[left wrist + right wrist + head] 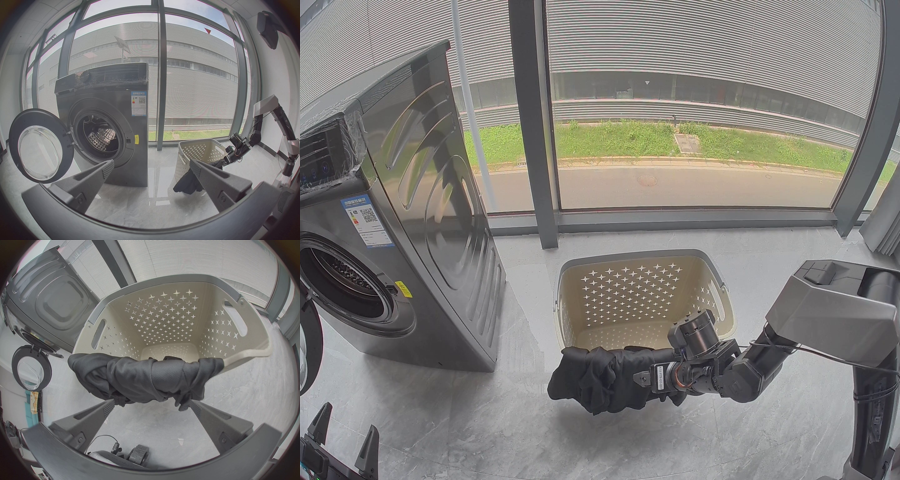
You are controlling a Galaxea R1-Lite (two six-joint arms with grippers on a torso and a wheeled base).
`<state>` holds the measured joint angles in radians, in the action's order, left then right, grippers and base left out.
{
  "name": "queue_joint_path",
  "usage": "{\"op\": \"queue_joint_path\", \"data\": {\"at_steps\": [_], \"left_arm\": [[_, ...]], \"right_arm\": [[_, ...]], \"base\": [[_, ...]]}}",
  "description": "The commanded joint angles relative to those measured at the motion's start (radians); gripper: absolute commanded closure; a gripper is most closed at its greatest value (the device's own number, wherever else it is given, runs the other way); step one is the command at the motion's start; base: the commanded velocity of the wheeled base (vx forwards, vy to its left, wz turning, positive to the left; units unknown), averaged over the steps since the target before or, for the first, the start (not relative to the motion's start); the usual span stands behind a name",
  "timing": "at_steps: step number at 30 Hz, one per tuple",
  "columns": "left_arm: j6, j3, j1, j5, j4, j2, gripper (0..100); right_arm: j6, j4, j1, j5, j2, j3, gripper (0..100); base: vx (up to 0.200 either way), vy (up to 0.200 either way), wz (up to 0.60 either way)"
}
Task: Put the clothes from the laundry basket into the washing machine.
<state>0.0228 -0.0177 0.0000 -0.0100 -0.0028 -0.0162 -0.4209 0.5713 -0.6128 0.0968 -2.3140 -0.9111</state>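
A dark garment (600,378) hangs above the floor on the front of the cream laundry basket (640,255). It is draped over the basket's near rim, just beyond the fingertips of my right gripper (151,402), whose fingers stand spread apart. The same garment (143,377) stretches along the rim, and the basket (162,280) behind it shows a bare bottom. The grey washing machine (394,219) stands to the left with its round door (40,145) swung open and the drum (100,137) exposed. My left gripper (347,425) sits low at the near left, open and holding nothing.
A glass wall with a grey pillar (534,125) runs behind the basket and the machine. Bare marble floor (487,425) lies between the machine and the basket. The open door (309,337) juts out at the far left.
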Motion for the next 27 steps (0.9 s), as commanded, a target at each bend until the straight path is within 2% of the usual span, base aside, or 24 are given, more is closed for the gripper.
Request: {"op": "queue_joint_path", "data": {"at_steps": [1,6,13,25,27], "left_arm": [[0.0,0.016,0.0,-0.001,0.0,0.016,0],[0.0,0.016,0.0,-0.001,0.0,0.016,0],[0.002,0.016,0.0,-0.001,0.0,0.016,0],[0.003,0.016,0.0,-0.001,0.0,0.016,0],[0.005,0.016,0.0,-0.001,0.0,0.016,0]], "right_arm": [[-0.001,0.001,0.001,0.0,-0.038,-0.045,0],[-0.006,0.002,0.007,0.0,-0.076,-0.088,0],[-0.038,0.002,0.001,0.003,-0.114,-0.15,0],[-0.041,0.025,0.001,0.004,-0.136,-0.175,0],[-0.041,0.033,0.001,0.015,-0.145,-0.183,0]], "base": [[0.0,0.0,0.0],[0.0,0.0,0.0],[0.0,0.0,0.0],[0.0,0.0,0.0],[0.0,0.0,0.0]]}}
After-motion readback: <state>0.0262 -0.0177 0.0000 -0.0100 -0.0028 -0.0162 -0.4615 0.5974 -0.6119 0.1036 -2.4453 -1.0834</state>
